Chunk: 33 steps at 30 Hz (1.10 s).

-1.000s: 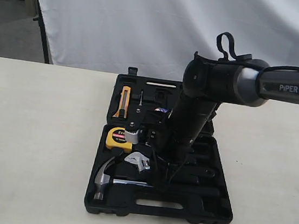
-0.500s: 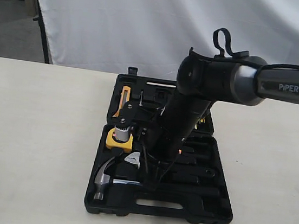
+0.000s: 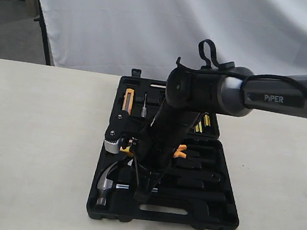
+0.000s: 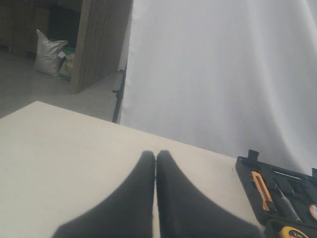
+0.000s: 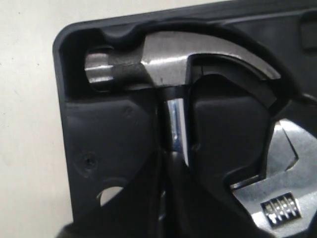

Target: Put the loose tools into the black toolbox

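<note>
The black toolbox [image 3: 209, 211] lies open on the table. The claw hammer [image 3: 105, 183] rests in the recess at its front left corner, steel head [image 5: 163, 64] seated and shaft running along the front edge. The adjustable wrench's [image 5: 282, 198] silver head lies in the recess beside it; in the exterior view my right arm hides it. My right gripper [image 3: 141, 195] points down onto the hammer's shaft, its fingers shut together [image 5: 166, 163] just above it. My left gripper [image 4: 155, 154] is shut and empty over bare table left of the toolbox [image 4: 297, 198].
An orange utility knife [image 3: 128, 99] and a screwdriver bit [image 3: 145, 104] sit in the far half of the case. Orange pliers handles [image 3: 180, 149] show beside my right arm. The yellow tape measure [image 4: 292, 232] lies under the right wrist. A white backdrop hangs behind.
My right arm has swung left and lowered, bringing its gripper along the hammer shaft toward the head. The wrench and tape measure are now hidden behind it in the exterior view.
</note>
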Available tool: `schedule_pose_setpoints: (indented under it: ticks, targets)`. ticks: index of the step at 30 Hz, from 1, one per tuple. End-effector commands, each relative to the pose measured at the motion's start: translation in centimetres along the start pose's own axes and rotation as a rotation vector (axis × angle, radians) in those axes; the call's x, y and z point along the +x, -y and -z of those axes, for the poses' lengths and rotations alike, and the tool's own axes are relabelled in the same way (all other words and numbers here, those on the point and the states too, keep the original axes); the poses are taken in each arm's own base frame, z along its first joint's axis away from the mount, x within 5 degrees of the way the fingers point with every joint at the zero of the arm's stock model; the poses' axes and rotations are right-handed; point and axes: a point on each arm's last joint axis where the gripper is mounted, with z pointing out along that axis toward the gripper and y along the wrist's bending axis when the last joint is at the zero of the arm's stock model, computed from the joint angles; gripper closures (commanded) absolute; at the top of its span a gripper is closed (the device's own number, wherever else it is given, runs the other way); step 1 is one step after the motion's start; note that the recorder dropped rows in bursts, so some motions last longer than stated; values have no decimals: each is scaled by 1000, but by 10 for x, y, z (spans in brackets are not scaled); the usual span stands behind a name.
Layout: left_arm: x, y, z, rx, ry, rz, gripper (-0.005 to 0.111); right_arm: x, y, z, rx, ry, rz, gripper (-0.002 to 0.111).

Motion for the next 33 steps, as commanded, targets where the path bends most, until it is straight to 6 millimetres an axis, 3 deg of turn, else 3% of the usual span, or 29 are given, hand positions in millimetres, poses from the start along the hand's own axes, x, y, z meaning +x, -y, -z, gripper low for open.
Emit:
schedule_pose_setpoints:
  ticks: [1,7,19,24,29,33]
  targets:
    - [-2,-1,0,-21,20,0,106,7,3,-16,-32,-42,-8,104]
    - [-2,-1,0,-21,20,0,106,6,2,-11,-21,-33,-5,104]
    - [-2,-1,0,-21,20,0,106,-1,-15,44,-6,-15,6,104]
    - [-2,-1,0,-21,20,0,106,1,-18,54,18,-24,-36,104]
    - [-2,-1,0,-21,20,0,106,16,-17,72,278,-11,-183,104]
    - [-2,-1,0,-21,20,0,106,36,-43,102,415,56,-262,104]
